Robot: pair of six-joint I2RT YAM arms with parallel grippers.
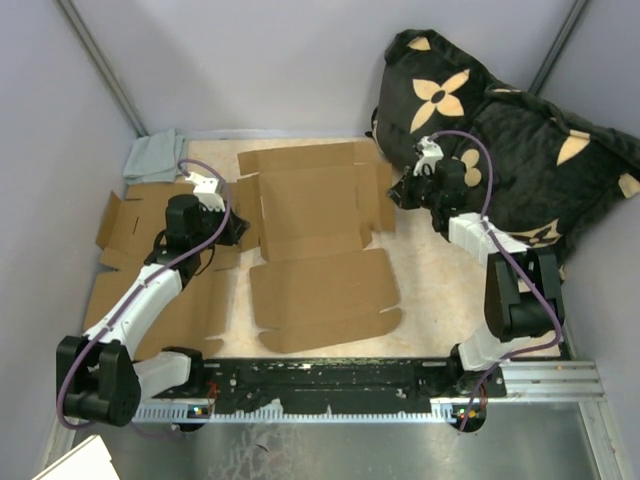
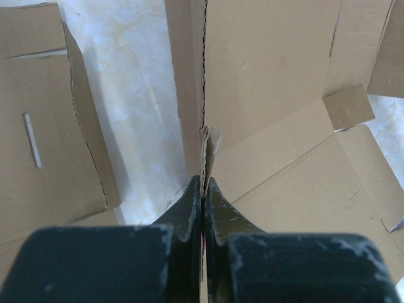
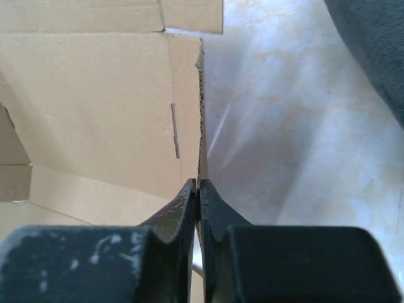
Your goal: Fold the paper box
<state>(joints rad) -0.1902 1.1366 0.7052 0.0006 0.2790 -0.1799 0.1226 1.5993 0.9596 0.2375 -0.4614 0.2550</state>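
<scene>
Your box (image 1: pixel 315 240) lies mid-table. The side walls are only partly raised, so it holds nothing. At its 9 o'clock edge your left gripper (image 2: pixel 203 180) is clamped on the cardboard, and at 2 o'clock the right gripper (image 3: pixel 197 183) pinches the opposite edge. This looks like the first step, raising the side walls. Next, swing both edges upright together along their creases. Spare blanks (image 1: pixel 130 235) lie at 9 o'clock, and a cushion (image 1: pixel 500 150) at 1.
</scene>
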